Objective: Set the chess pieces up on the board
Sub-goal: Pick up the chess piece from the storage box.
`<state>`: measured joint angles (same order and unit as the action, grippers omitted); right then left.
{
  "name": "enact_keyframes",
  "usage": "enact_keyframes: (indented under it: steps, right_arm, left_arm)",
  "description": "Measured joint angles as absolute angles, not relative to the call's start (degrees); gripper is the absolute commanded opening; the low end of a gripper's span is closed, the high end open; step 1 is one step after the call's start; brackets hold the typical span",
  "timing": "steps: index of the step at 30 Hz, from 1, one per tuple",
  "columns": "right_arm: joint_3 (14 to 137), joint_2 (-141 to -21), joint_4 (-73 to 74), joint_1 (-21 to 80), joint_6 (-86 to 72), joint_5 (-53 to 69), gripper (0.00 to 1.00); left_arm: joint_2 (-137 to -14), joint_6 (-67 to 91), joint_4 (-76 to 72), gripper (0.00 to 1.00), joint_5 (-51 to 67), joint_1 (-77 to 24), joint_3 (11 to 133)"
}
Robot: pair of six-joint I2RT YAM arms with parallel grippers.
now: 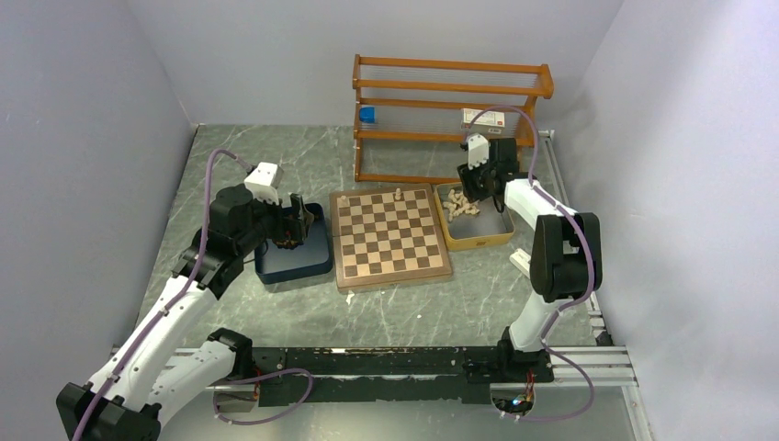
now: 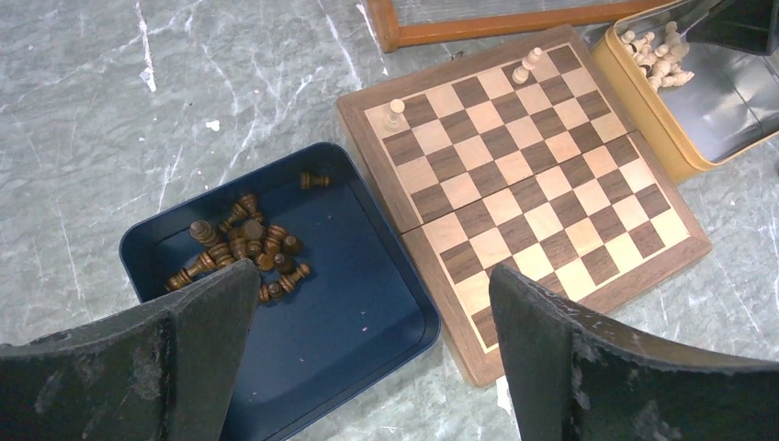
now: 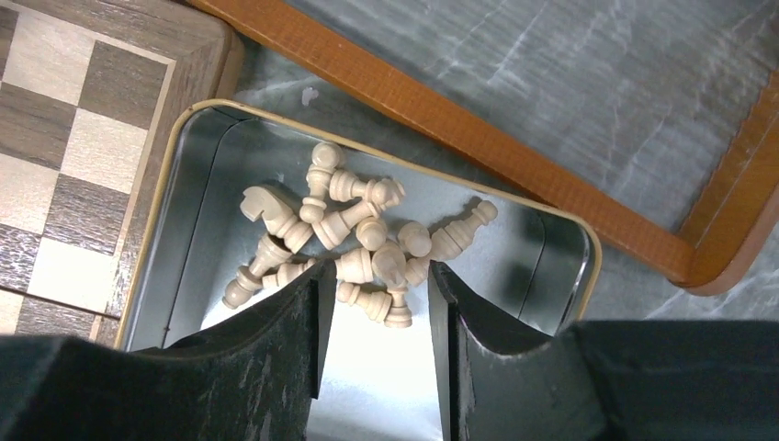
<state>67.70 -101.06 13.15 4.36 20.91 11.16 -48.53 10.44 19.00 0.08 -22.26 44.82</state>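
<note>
The board [image 1: 390,236] lies in the middle of the table with two pale chess pieces on its far row, one at the corner [image 2: 393,115] and one further along [image 2: 528,66]. Several dark pieces [image 2: 243,248] lie heaped in a dark blue tray [image 2: 367,312]. My left gripper [image 2: 372,276] hangs wide open above that tray, holding nothing. Several pale pieces [image 3: 358,239] lie piled in a tan-rimmed metal tray [image 3: 193,165]. My right gripper [image 3: 379,276] hovers just over this pile, open partway, with nothing gripped between its fingers.
A wooden rack [image 1: 450,115] stands behind the board and the tan tray [image 1: 478,241], close to my right gripper [image 1: 473,188]. A blue block [image 1: 367,115] and a small box [image 1: 484,118] sit on its shelves. Grey walls close in on three sides.
</note>
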Motion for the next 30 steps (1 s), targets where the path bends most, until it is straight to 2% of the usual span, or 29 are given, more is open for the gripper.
enact_keyframes:
  steps: [20, 28, 30]
  right_arm:
    - [67.7, -105.0, 12.2, 4.3, 23.8, 11.2, 0.37]
    - [67.7, -105.9, 12.3, 4.3, 24.5, 11.0, 0.3]
    - [67.7, -105.9, 12.3, 4.3, 24.5, 10.7, 0.25]
  left_arm:
    - [-48.4, 10.4, 18.7, 1.0, 0.1, -22.3, 44.8]
    - [-48.4, 10.4, 18.7, 1.0, 0.1, -22.3, 44.8]
    - [-48.4, 10.4, 18.7, 1.0, 0.1, -22.3, 44.8]
